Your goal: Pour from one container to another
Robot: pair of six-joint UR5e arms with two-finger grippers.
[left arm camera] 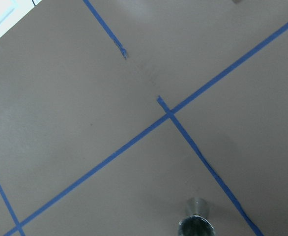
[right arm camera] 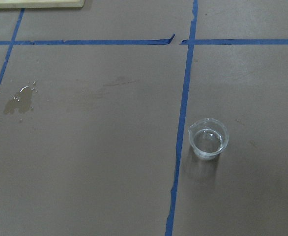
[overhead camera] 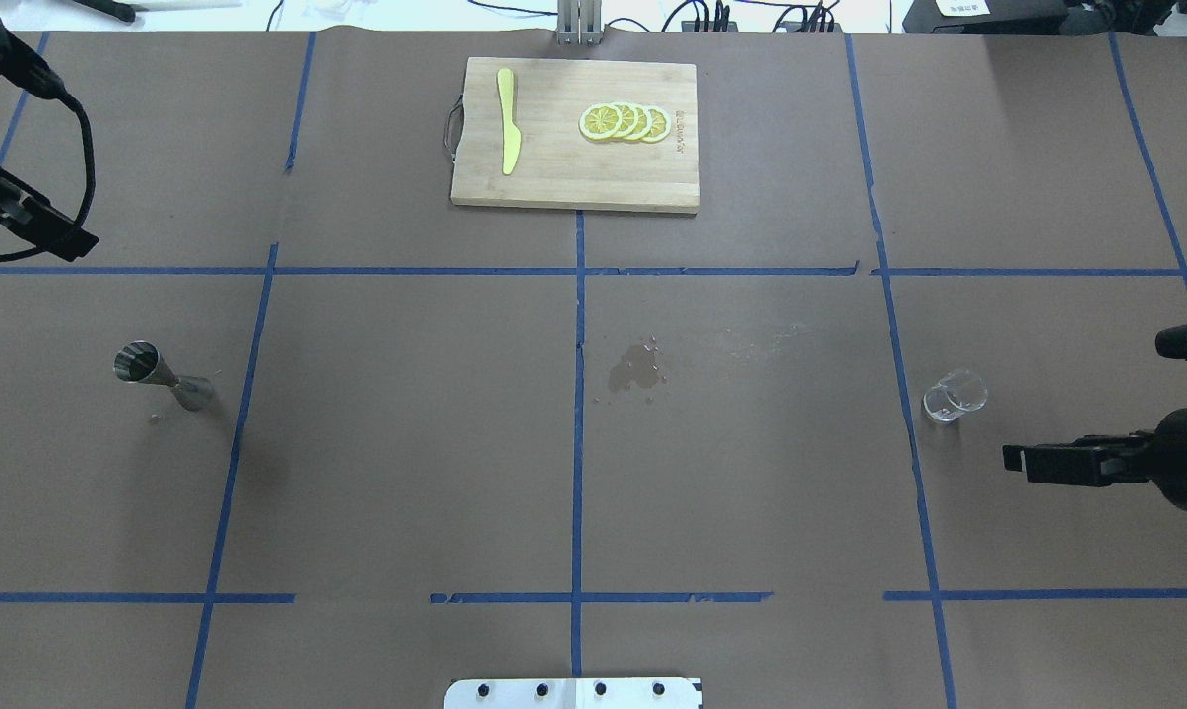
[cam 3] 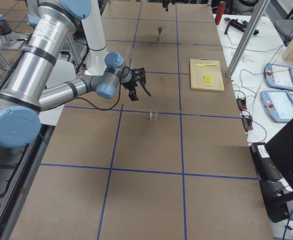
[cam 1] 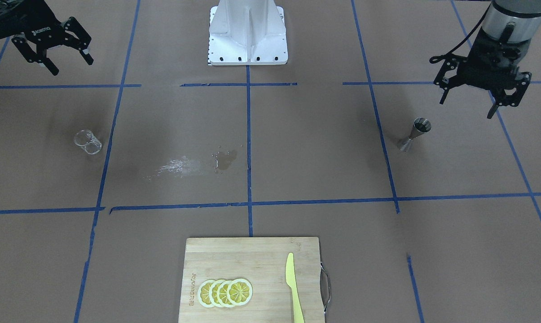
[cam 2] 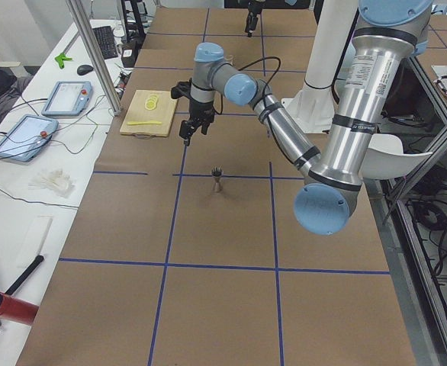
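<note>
The silver hourglass jigger (cam 1: 416, 133) stands upright on the brown paper on my left side, also seen in the overhead view (overhead camera: 160, 372) and at the bottom of the left wrist view (left arm camera: 196, 223). My left gripper (cam 1: 468, 106) hangs open and empty above and beside it, not touching. The small clear glass cup (cam 1: 87, 141) stands upright on my right side (overhead camera: 955, 395), with its spouted rim visible in the right wrist view (right arm camera: 209, 138). My right gripper (cam 1: 72, 66) is open and empty, raised and set back from the cup.
A wet spill (overhead camera: 637, 366) marks the paper near the table's middle. A bamboo cutting board (overhead camera: 554, 182) at the far edge carries a yellow knife (overhead camera: 507, 133) and lemon slices (overhead camera: 625, 122). The robot's white base (cam 1: 248, 33) sits at the near edge.
</note>
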